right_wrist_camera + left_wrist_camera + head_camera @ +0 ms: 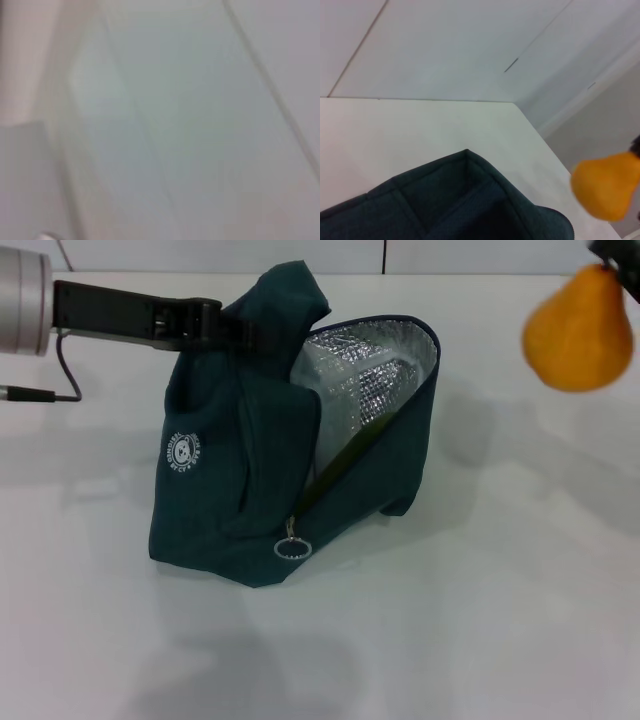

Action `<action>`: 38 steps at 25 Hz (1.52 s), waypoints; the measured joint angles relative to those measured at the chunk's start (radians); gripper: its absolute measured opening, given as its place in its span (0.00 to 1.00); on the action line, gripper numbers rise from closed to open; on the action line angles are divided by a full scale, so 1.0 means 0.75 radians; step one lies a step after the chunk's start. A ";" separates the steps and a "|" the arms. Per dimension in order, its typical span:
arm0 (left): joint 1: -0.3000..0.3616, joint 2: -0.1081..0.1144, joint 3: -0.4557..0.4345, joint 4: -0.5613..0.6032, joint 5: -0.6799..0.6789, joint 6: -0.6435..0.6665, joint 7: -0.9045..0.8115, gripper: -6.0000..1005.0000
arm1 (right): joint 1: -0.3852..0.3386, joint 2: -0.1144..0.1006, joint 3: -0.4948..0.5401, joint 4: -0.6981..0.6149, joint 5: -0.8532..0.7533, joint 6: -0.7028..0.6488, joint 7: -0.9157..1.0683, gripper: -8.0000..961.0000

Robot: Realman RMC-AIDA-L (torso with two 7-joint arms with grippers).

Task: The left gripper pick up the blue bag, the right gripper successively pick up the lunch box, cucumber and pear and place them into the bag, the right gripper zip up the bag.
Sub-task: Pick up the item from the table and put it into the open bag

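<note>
The blue bag [250, 470] stands on the white table [480, 620], its mouth open and its silver foil lining [375, 370] showing. My left gripper [232, 326] reaches in from the left and is shut on the fabric at the top of the bag, holding it up. The pear [580, 332] hangs in the air to the upper right of the bag. Only a black tip of my right gripper [608, 252] shows, shut on the pear's top. In the left wrist view the bag's top [460, 200] and the pear [606, 185] appear. The lunch box and cucumber are hidden.
The zipper's ring pull [293, 548] hangs at the bag's front lower corner. A thin olive-green strip [345, 465] runs along the lower edge of the opening. The table's far edge meets a pale wall [300, 255]. The right wrist view shows only pale blurred surfaces.
</note>
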State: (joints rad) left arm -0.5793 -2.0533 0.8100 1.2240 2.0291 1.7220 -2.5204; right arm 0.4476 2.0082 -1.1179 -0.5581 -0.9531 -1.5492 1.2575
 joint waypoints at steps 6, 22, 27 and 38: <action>-0.003 -0.001 0.001 -0.009 0.000 0.000 0.003 0.12 | 0.189 0.013 -0.135 0.006 0.000 -0.006 0.083 0.05; 0.001 0.016 -0.010 -0.035 0.001 -0.005 0.031 0.12 | 0.430 0.026 -0.576 0.074 0.127 0.288 0.064 0.05; 0.003 0.019 -0.010 -0.035 0.001 -0.005 0.031 0.12 | 0.432 0.026 -0.652 0.070 0.185 0.289 0.063 0.05; 0.001 0.019 -0.010 -0.035 0.001 -0.008 0.035 0.12 | 0.392 0.026 -0.707 0.066 0.278 0.321 0.059 0.05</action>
State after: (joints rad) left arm -0.5783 -2.0394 0.8022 1.1980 2.0301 1.7157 -2.4944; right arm 0.7414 2.0278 -1.6482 -0.5085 -0.7444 -1.3082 1.3021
